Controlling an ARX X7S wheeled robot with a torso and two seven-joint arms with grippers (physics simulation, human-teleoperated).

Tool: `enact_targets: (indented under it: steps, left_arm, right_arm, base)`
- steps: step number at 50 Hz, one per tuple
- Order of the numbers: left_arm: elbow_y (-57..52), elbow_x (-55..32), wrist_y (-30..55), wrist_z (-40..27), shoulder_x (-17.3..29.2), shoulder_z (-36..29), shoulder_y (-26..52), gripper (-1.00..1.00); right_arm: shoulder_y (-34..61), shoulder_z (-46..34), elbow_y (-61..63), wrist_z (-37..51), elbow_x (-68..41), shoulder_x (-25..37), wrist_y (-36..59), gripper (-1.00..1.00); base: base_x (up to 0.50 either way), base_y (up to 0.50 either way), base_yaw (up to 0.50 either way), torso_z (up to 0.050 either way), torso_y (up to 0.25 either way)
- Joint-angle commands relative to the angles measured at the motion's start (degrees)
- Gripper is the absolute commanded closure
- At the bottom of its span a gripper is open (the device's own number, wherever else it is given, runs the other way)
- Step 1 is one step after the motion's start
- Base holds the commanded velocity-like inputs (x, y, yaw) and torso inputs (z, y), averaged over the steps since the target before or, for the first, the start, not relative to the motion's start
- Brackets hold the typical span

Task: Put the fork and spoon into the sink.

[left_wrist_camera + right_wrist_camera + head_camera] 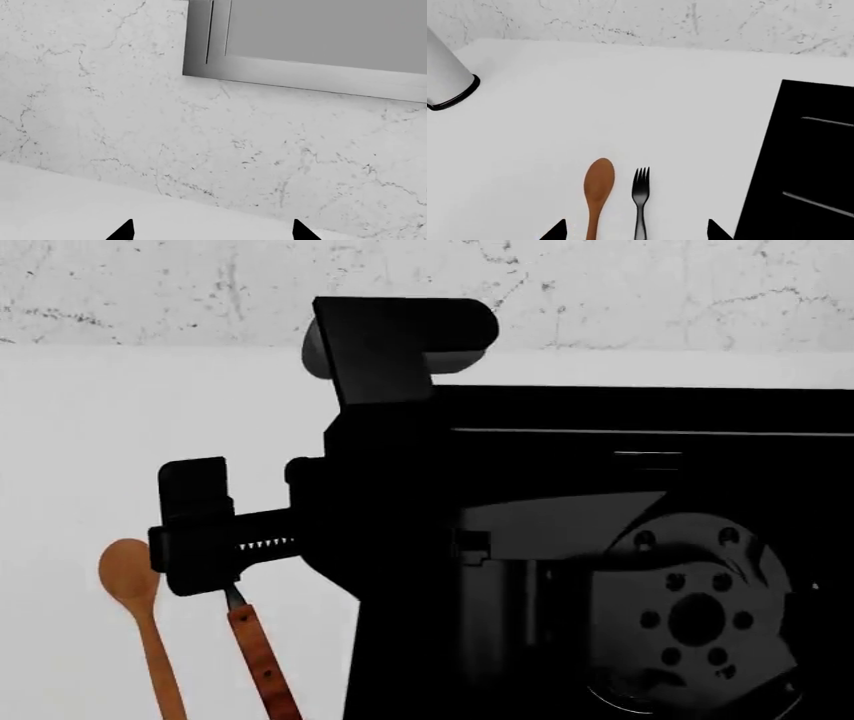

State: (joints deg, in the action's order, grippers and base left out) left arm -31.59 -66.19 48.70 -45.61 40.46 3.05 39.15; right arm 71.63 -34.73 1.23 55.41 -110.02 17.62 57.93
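The spoon (pixel 598 192), all light wood, and the fork (pixel 640 195), black-headed, lie side by side on the white counter (pixel 627 100), heads toward the wall. In the right wrist view, my right gripper (pixel 635 230) is open above them, and both handles run between its wide-set fingertips without touching. In the head view the spoon (pixel 131 585) lies at lower left and the fork's reddish handle (pixel 260 665) beside it. A black arm (pixel 387 540) hides the fork's head. The black sink (pixel 667 410) is recessed just to the right. My left gripper (pixel 212 230) is open and empty, facing the marble wall.
A white cylinder with a black rim (pixel 447 75) stands on the counter beyond the spoon, away from the sink. A round metal drain ring (pixel 694 620) shows in the basin. The marble backsplash (pixel 601 290) runs along the back, with a grey window frame (pixel 300 70) set in it.
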Motion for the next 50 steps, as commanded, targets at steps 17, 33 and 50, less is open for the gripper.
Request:
enact_targets:
  steps: [17, 33, 50]
  left_arm:
    - [1.72, 3.55, -2.72, 1.17, 1.94, 2.46, -5.78, -1.00]
    - [-0.13, 1.40, -1.73, -0.76, 2.85, 3.82, -6.63, -1.00]
    - [1.54, 3.73, -3.62, 1.46, 2.33, 3.07, -7.91, -1.00]
  right_arm:
    - [-1.64, -4.59, -7.74, -10.08, 7.21, -2.16, 0.76, -1.00]
    - [-2.18, -5.77, -7.83, -9.59, 6.70, -2.86, 0.77, -1.00]
    - [-1.49, -8.57, -12.28, -13.15, 10.11, -5.24, 0.59, -1.00]
  base:
    - [0.00, 0.00, 0.00, 0.000, 0.000]
    - [0.00, 0.00, 0.00, 0.000, 0.000]
    - [0.00, 0.00, 0.00, 0.000, 0.000]
